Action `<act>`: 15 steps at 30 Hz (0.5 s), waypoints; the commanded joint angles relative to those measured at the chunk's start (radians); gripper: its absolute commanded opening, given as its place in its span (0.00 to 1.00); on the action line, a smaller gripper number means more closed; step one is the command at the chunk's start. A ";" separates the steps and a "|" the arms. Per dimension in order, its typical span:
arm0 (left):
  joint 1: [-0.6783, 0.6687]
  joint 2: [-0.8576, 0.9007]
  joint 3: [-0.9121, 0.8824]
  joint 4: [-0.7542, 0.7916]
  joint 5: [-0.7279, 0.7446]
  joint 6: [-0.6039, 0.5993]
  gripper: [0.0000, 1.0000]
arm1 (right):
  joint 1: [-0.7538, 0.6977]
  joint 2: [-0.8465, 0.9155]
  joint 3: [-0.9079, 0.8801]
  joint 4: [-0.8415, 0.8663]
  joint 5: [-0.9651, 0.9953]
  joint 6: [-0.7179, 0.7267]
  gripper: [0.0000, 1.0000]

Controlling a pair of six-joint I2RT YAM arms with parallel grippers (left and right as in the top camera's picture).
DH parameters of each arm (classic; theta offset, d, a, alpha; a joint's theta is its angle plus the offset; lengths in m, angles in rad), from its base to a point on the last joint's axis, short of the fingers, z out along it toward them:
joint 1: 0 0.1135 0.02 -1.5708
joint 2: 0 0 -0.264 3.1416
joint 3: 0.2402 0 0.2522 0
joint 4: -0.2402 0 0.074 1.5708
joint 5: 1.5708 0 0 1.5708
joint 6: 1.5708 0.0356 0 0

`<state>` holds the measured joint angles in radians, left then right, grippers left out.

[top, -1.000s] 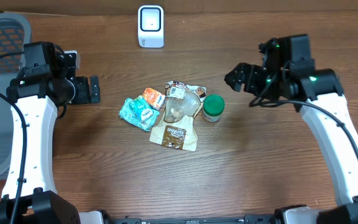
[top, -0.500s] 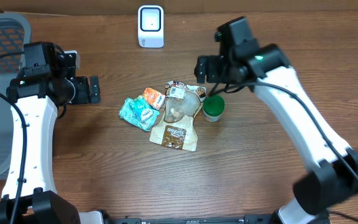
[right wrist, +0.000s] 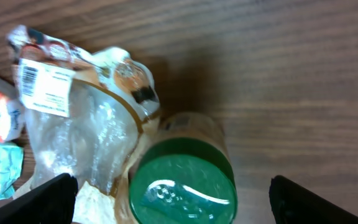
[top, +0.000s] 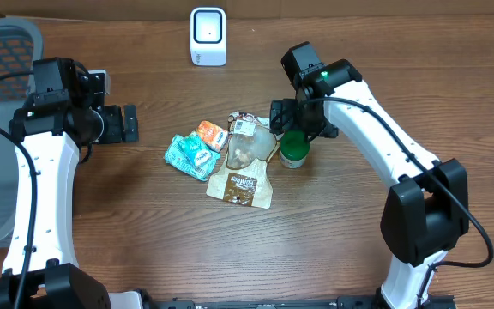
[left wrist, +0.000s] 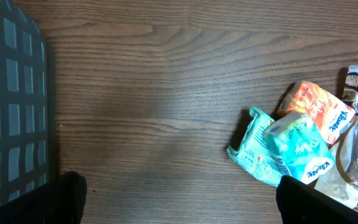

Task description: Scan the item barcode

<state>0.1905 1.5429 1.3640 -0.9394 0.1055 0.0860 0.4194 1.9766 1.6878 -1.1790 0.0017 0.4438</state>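
Nothing is lifted yet. The jar (top: pixel 294 149) stands mid-worktop (top: pixel 358 249) beside the packets (top: pixel 191 156), with the right fingers (right wrist: pixel 48 200) wide above its lid. The left fingers (left wrist: pixel 70 200) are wide and empty. Grasping it and showing it to the far-edge scanner (top: pixel 207 36) remain.

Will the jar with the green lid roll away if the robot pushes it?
Probably not: the jar stands upright, so it would likely slide, or tip if pushed high. Its round lid looks smooth, maybe slippery.
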 commanded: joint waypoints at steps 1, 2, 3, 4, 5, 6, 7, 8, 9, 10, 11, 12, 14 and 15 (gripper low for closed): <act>0.000 0.000 0.007 0.002 0.015 0.026 0.99 | 0.005 0.026 0.013 -0.019 0.013 0.157 0.96; -0.001 0.000 0.007 0.002 0.015 0.026 0.99 | 0.005 0.029 0.013 -0.026 0.013 0.183 0.96; -0.001 0.000 0.007 0.002 0.015 0.026 1.00 | 0.005 0.032 0.011 -0.029 0.013 0.202 0.96; -0.001 0.000 0.007 0.002 0.015 0.026 1.00 | 0.006 0.033 0.004 -0.028 0.013 0.216 0.96; -0.001 0.000 0.007 0.002 0.015 0.026 1.00 | 0.006 0.033 -0.005 -0.024 0.013 0.220 0.95; -0.001 0.000 0.007 0.002 0.015 0.026 1.00 | 0.006 0.033 -0.019 -0.016 0.013 0.224 0.95; -0.001 0.000 0.007 0.002 0.015 0.026 1.00 | 0.006 0.033 -0.034 -0.007 0.013 0.231 0.94; -0.001 0.000 0.007 0.002 0.015 0.026 1.00 | 0.006 0.033 -0.051 0.000 0.016 0.246 0.94; -0.001 0.000 0.007 0.002 0.015 0.026 0.99 | 0.006 0.033 -0.063 0.007 0.016 0.253 0.93; -0.001 0.000 0.007 0.002 0.015 0.026 0.99 | 0.006 0.034 -0.079 0.019 0.016 0.265 0.92; -0.001 0.000 0.008 0.002 0.015 0.026 0.99 | 0.006 0.034 -0.092 0.031 0.016 0.267 0.91; -0.001 0.000 0.007 0.002 0.015 0.026 0.99 | 0.006 0.034 -0.101 0.042 0.016 0.267 0.90; -0.001 0.000 0.007 0.002 0.015 0.026 1.00 | 0.006 0.034 -0.116 0.055 0.016 0.267 0.86; -0.001 0.000 0.007 0.002 0.015 0.026 1.00 | 0.006 0.034 -0.118 0.055 0.016 0.267 0.85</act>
<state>0.1905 1.5429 1.3640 -0.9390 0.1055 0.0860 0.4198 2.0060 1.5841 -1.1332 0.0074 0.6811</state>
